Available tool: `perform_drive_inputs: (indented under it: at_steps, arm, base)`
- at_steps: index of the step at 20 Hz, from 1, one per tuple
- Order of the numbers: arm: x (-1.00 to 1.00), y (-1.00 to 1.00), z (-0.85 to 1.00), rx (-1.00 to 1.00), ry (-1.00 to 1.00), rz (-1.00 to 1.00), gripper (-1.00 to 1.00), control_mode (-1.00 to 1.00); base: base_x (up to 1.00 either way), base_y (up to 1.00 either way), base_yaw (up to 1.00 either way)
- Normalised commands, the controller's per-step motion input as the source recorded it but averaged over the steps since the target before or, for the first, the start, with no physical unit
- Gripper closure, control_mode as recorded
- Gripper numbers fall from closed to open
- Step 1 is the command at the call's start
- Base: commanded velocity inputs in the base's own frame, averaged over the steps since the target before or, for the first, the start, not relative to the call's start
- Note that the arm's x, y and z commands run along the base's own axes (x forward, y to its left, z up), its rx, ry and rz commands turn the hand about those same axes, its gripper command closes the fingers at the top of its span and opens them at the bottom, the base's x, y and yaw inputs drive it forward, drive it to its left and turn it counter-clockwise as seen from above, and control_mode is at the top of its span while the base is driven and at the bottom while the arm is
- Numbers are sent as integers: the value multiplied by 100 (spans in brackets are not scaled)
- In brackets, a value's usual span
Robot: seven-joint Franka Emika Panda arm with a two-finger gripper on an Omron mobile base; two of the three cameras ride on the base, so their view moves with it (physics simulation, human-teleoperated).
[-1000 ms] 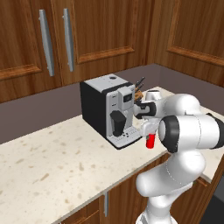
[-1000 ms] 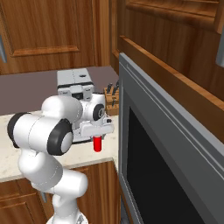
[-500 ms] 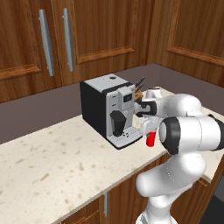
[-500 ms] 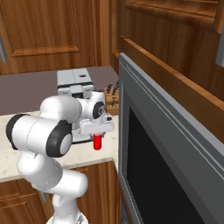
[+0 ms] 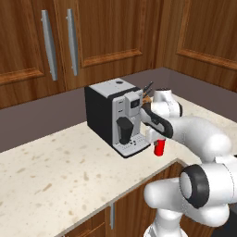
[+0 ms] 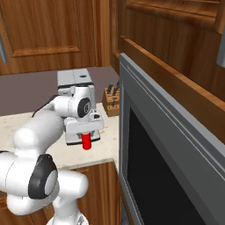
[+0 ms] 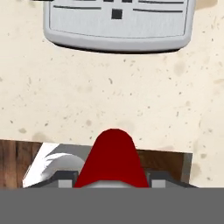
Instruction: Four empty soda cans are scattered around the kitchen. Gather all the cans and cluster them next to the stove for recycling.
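Between gripper (image 7: pixel 111 183) jaws, soda can (image 7: pixel 113 159)

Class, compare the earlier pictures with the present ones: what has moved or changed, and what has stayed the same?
The arm's pose has clearly changed. The gripper remains shut on the red soda can, held just above the counter near its front edge; the arm's elbow has dropped much lower. The coffee machine and knife block stayed put.

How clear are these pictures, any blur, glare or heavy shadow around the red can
Left base view: even, flat light, the soda can sharp against the pale counter, no glare. Right base view: the dark oven front is dim but unblurred. Hand view: the can looms large and soft-edged, the coffee machine cropped at top.
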Motion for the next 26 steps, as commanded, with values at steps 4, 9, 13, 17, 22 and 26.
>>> perform_drive_inputs:
  at_steps: [4,9,13,17,22,26]
  arm:
    - [-80,36,36,0,-1,-17,100,-100]
    - [-80,41,26,0,-2,-16,100,-100]
    - [-71,57,29,0,-1,-9,100,-100]
    - [-59,67,33,-2,0,-1,100,-100]
    - [-39,83,39,-2,0,0,100,-100]
    - [-28,87,35,-1,0,1,100,-100]
  base:
    - [0,0,0]
    - [0,0,0]
    - [0,0,0]
    - [0,0,0]
    - [0,0,0]
    - [0,0,0]
